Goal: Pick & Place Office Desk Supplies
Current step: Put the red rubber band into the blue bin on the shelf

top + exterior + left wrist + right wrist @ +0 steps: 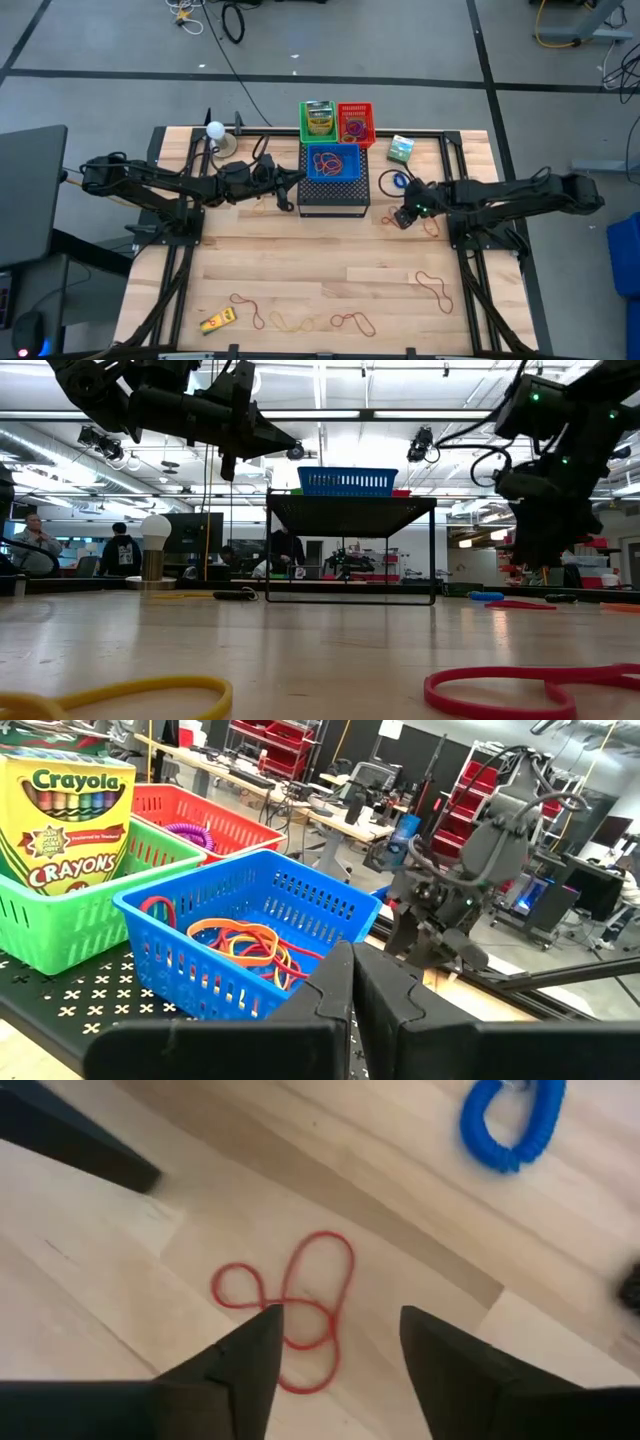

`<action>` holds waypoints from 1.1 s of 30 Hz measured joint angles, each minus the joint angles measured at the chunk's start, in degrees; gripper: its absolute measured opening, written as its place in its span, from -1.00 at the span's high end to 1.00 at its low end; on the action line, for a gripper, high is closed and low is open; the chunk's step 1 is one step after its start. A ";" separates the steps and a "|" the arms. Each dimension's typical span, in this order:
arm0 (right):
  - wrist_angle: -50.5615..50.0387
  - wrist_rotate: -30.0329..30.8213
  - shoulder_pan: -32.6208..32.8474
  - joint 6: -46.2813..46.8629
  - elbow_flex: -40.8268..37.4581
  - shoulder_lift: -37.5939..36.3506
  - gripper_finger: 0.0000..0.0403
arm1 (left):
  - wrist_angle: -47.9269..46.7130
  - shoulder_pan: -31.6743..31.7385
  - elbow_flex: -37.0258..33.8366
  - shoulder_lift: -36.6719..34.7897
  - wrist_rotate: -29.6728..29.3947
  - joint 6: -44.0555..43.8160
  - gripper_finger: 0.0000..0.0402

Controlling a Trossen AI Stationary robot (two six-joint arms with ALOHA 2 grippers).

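Right gripper [335, 1345] hovers beside the black mesh box [334, 193], fingers spread wide over a red rubber band [290, 1305] lying flat on the surface [330, 280], lined up to pinch it. Left gripper [352, 985], fingers pressed together and empty, waits by the blue basket [235, 935] atop that box.

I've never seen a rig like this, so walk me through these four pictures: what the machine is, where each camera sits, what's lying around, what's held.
Two dark robot arms work at a wooden table. One picture looks straight down, one looks level across the tabletop, and one comes from each wrist. The left gripper is shut and empty beside the blue basket of rubber bands on a black mesh box. The right gripper is open above a red rubber band, holding nothing. More bands and a yellow item lie along the near edge.
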 joint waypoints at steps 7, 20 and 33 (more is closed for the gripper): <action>4.70 -1.33 -0.03 -0.09 -3.47 0.46 -0.15 | 0.00 0.00 0.00 0.00 -0.01 -0.10 0.94; 15.54 -0.61 -0.03 -7.10 -3.87 14.22 0.02 | -1.01 0.04 0.00 0.02 -0.02 1.26 0.94; 12.55 -8.18 0.52 -11.02 1.61 14.73 0.94 | -0.90 0.13 0.00 0.02 -5.88 -1.50 0.95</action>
